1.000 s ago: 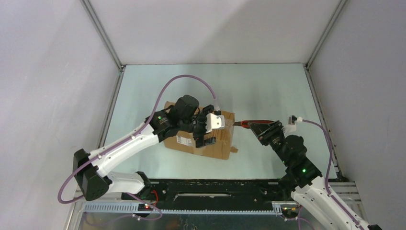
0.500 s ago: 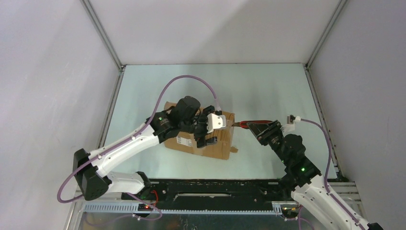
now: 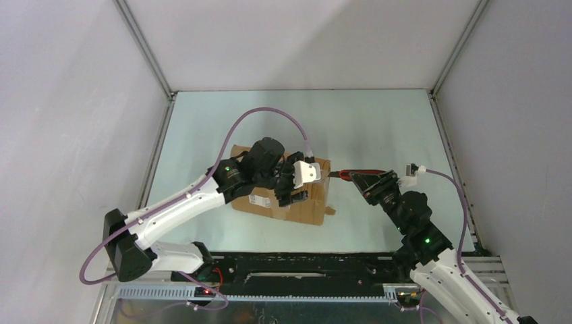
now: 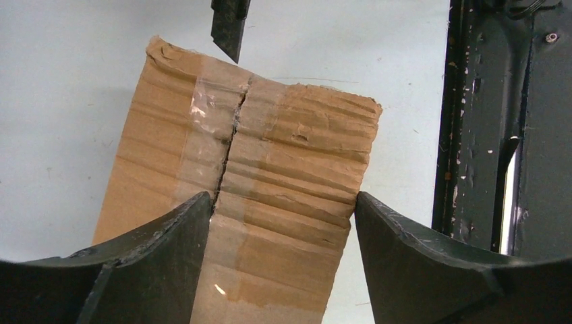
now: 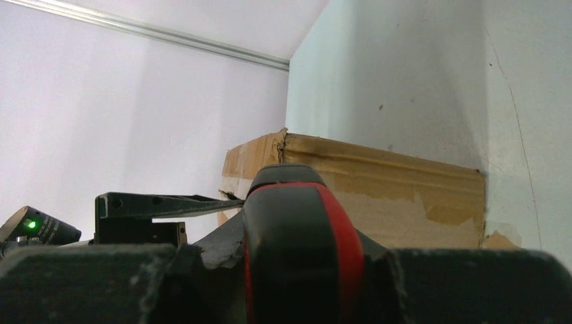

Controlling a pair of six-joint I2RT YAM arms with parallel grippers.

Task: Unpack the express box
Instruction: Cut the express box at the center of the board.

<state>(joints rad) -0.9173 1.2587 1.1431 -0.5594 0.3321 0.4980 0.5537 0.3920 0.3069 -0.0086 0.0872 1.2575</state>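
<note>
Pale-green worktop (image 3: 378, 121), white walls (image 3: 303, 40) on three sides, black rail (image 3: 303, 260) along bottom edge of top view. Just left of ctr: express box (image 3: 313, 204), brown carton lying flat, long axis approx left-right across frame w/ right end dipping a bit lower, white label (image 3: 259, 198) on side facing bottom of frame. Over its right half: left fingers (image 3: 294, 191), spread wide; in left wrist view one tip over box top right by taped seam (image 4: 233, 138), other just past carton's right-hand edge in that view, so only half of width btwn them; contact w/ cardboard unclear. Seam along long axis, looking split into dark crack over most of visible run. Ctr-right of frame, just beside box's right end: right fingers (image 3: 372, 182), clamped narrow on red-and-black utility knife (image 3: 353, 174), blade (image 4: 229, 27) aimed leftward at that end, tip at top edge of carton near seam's end per left wrist view; touching or not, can't tell. Key relation: seam and blade nearly in line, box to left of knife, left fingers nearer, directly over it. Prob step: pin carton, then run blade along seam. Risk: box sliding if not braced. Flaps (image 4: 297, 155) not yet lifted, so early in task.
</note>
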